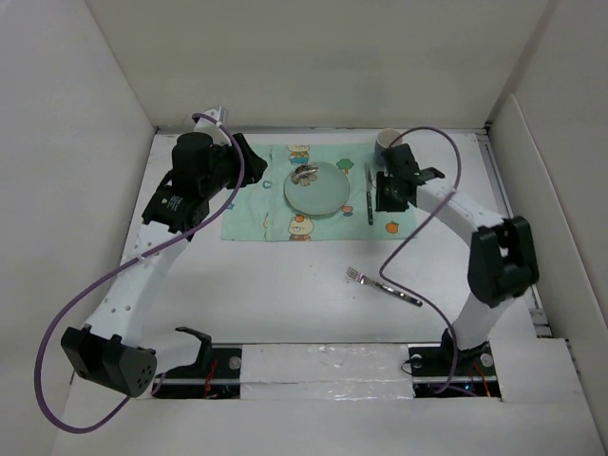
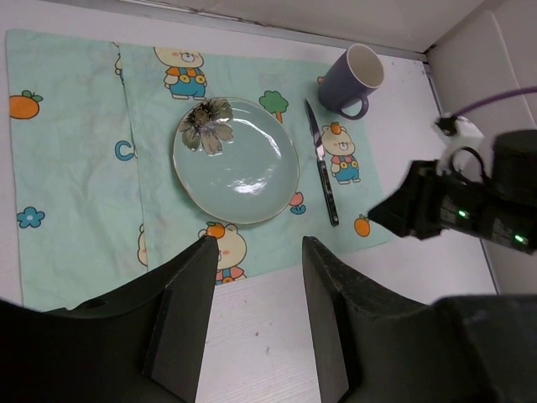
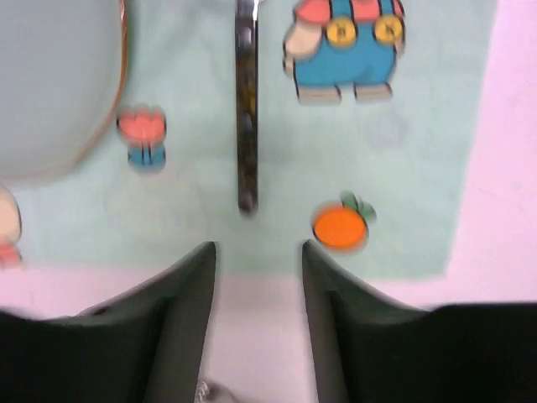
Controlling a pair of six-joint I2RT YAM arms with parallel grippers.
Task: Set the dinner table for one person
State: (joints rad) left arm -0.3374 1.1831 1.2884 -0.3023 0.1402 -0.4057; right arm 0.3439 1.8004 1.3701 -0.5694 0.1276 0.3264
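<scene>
The white dinner table [image 1: 285, 285] carries a mint-green cartoon placemat [image 1: 256, 204]. On the mat lie a pale green plate [image 1: 318, 190] with a silvery flower-shaped piece [image 1: 306, 174], and a dark-handled knife [image 1: 370, 195] to its right. A purple mug [image 1: 388, 142] stands at the mat's far right corner. A fork [image 1: 385, 285] lies on the bare table nearer the arms. My left gripper [image 1: 252, 176] hangs open and empty over the mat's left part; its view shows the plate [image 2: 237, 161], knife [image 2: 322, 168] and mug [image 2: 352, 80]. My right gripper [image 1: 387, 198] is open and empty over the knife's handle.
White walls [image 1: 313, 66] close in the table at the back and both sides. The right arm [image 2: 470, 210] shows at the right of the left wrist view. Purple cables [image 1: 76, 313] loop beside both arms. The plate's rim [image 3: 50, 84] shows in the right wrist view.
</scene>
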